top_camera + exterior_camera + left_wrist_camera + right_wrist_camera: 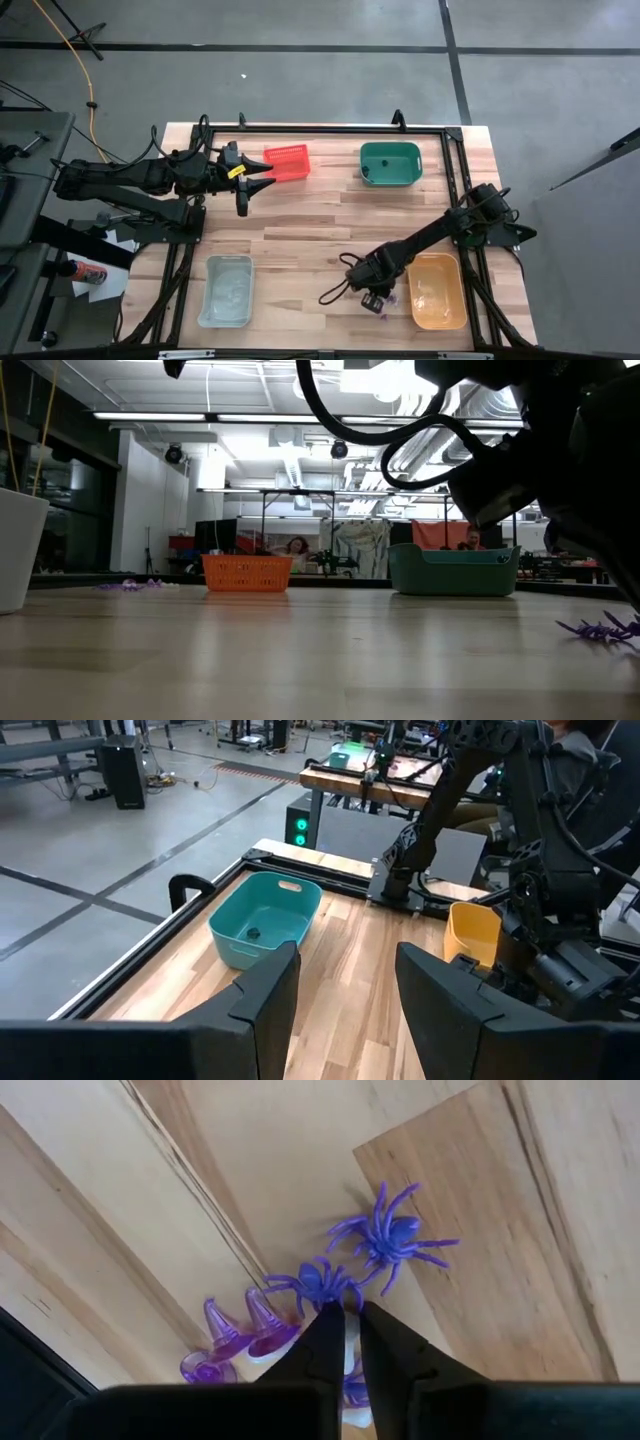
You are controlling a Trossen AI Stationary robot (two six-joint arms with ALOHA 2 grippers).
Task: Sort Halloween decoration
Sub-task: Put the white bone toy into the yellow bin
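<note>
A: Lying at the near right of the table, the purple spiders sit just left of the orange bin, right under the right gripper.

B: Which way from the fingers?

A: In the wrist view one spider touches the fingertips, just beyond them; a second lies a little farther on. Two purple cone-shaped pieces sit beside the fingers. Legs splay all round, so no clear long axis.

B: Fingers clamped on anything?

A: They stand nearly together with a thin slit between; I judge them pinching at the nearest spider's edge, but can't tell if it's truly caught.

B: And the other arm?

A: Left gripper waits far left by the red basket, fingers spread, empty. The right is plainly nearer.

B: Surface and surroundings?

A: Pale wood planks, black frame. Green bin far right holds a small dark thing; clear bin near left. Beyond, a lit workshop with people seated.
</note>
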